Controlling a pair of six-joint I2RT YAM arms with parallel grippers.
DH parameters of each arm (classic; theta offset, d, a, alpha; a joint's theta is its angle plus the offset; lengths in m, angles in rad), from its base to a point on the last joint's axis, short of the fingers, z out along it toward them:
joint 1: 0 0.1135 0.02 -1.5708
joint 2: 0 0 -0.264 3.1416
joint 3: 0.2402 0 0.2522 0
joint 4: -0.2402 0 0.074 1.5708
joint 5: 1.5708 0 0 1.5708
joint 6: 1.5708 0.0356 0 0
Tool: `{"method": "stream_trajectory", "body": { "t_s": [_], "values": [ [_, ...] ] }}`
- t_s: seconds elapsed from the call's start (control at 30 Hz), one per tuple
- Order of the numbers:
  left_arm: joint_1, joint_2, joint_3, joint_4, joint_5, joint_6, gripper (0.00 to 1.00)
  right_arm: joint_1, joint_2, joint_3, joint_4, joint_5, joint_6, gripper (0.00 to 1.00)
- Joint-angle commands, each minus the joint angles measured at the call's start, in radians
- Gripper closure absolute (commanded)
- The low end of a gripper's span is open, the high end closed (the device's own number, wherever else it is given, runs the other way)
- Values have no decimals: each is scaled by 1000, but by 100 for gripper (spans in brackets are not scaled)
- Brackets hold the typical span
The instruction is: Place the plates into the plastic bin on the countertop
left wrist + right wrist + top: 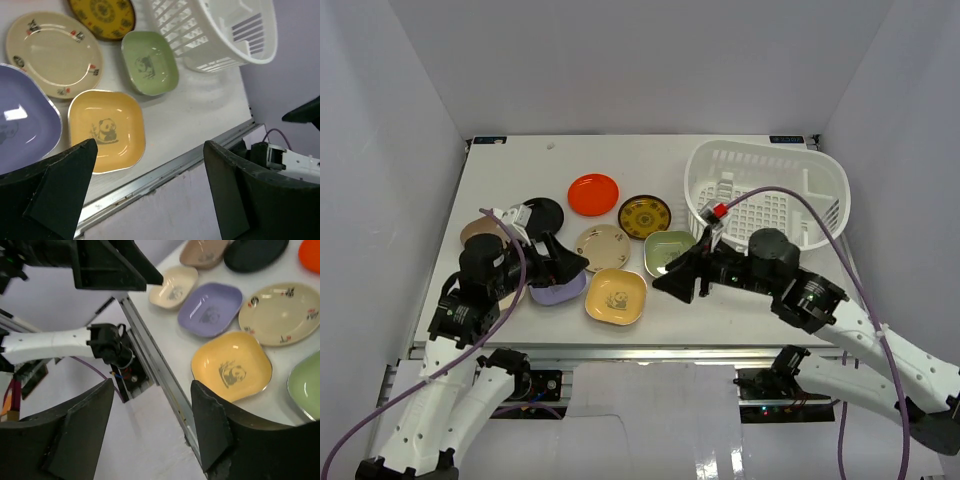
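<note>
Shows from above the white countertop (520, 165), with the plastic bin (767, 150) upright at its far right corner. Shows the plates outside the bin, all lying flat on the surface to its left:
- Far row: orange-red plate (593, 193) and brown-yellow patterned plate (644, 212).
- Left side: black plate (544, 213) and tan plate (478, 232), both partly hidden by the left arm.
- Centre: round beige plate (601, 246), with the pale green plate (669, 250) just beside the bin's near left wall.
- Near row: yellow plate (616, 296) and lavender plate (558, 290), close together, each printed with a small panda.

Finds the left gripper (150, 185) above the lavender plate, released, jaws spread wide and empty. Finds the right gripper (150, 430) likewise released and empty, hanging over the near edge between the yellow and pale green plates and pointing left. Touches no plate with either gripper.
</note>
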Motion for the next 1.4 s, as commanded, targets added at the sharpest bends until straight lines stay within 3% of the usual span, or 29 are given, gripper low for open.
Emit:
{"method": "stream_trajectory", "body": {
  "t_s": [0.0, 0.23, 0.47, 0.67, 0.83, 1.0, 1.13, 1.23, 1.37],
  "values": [
    [-2, 10, 27, -163, -143, -10, 2, 155, 25, 5, -75, 371, -65, 29],
    [-8, 42, 72, -384, -439, -67, 2, 461, 88, -235, -1, 896, 232, 26],
    [-11, 8, -19, -427, -611, -206, 2, 608, 280, -217, -23, 1152, 456, 27],
    [-9, -45, -76, -386, -642, -297, 2, 608, 421, -222, 8, 1183, 573, 31],
    [-11, -33, -131, -292, -599, -352, 2, 554, 554, -113, 22, 1196, 553, 31],
    [-11, 30, -171, -229, -614, -381, 2, 441, 624, -118, 198, 1068, 524, 31],
    [-9, 59, -203, -201, -646, -404, 2, 396, 691, -98, 220, 1031, 518, 33],
    [-11, 80, -240, -180, -652, -432, 2, 382, 752, -92, 221, 1008, 533, 36],
    [-11, 122, -289, -145, -649, -461, 2, 382, 808, -78, 221, 988, 544, 48]
  ]
}}
